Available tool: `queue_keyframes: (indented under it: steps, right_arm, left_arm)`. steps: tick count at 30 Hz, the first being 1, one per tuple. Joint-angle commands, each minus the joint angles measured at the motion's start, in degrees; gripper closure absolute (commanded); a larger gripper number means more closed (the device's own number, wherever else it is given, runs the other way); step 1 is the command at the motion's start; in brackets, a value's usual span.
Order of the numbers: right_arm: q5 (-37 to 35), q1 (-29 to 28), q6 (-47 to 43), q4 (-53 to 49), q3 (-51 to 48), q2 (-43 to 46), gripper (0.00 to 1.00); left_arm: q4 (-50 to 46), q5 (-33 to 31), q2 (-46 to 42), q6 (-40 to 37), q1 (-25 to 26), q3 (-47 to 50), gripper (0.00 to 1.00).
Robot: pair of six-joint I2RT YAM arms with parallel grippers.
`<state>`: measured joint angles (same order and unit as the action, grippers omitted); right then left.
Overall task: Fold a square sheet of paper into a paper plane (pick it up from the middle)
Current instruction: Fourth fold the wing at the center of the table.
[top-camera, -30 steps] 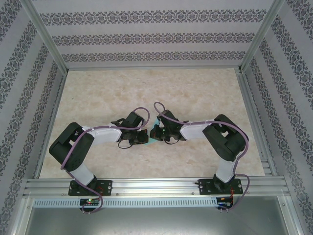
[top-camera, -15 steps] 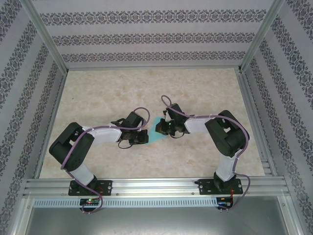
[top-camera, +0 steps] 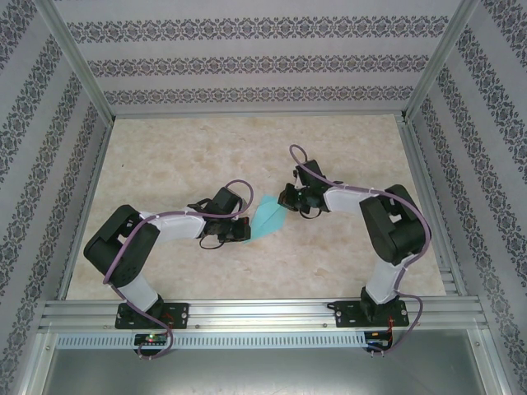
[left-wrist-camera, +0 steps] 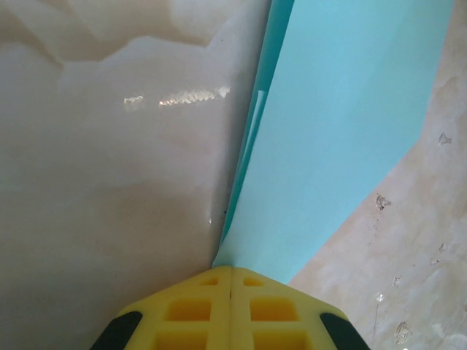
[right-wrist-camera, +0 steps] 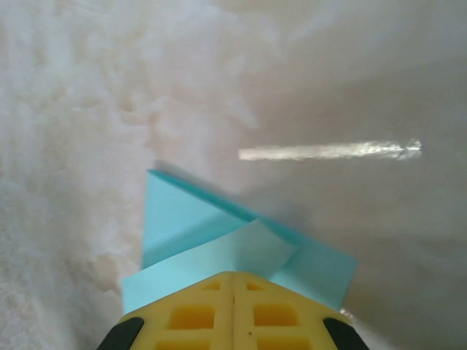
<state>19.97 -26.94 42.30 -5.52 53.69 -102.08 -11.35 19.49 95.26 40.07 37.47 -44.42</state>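
The folded blue paper [top-camera: 268, 219] stretches diagonally between your grippers: your left gripper [top-camera: 246, 232] pinches its near end, your right gripper [top-camera: 285, 203] slides over its far end, fingers pressed together.

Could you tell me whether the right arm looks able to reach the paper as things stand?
Probably yes: the right gripper sits shut right at the edge of the paper, with nothing between them.

You have light-blue paper [top-camera: 268, 218], a beige marbled table [top-camera: 181, 156], yellow left gripper pads [left-wrist-camera: 208, 292], white walls [top-camera: 247, 62] banded in dark, possibly floral, print.
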Motion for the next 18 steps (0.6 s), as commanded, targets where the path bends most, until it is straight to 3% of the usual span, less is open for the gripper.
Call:
queue_keyframes:
  steps: [1,10,18]
  right_arm:
    - [-1.7,-4.2,1.4,2.7,-1.9,3.6,1.00]
    - [2.9,-10.2,3.2,6.2,-1.1,-2.1,1.00]
    - [2.0,-4.7,0.5,4.1,0.6,-6.6,1.00]
  left_arm:
    - [-9.1,-1.3,2.3,-0.9,-0.3,2.3,1.00]
    - [-9.3,-1.5,2.4,-0.9,-0.3,2.0,1.00]
    - [-10.5,-2.1,2.6,-2.3,-0.3,2.1,1.00]
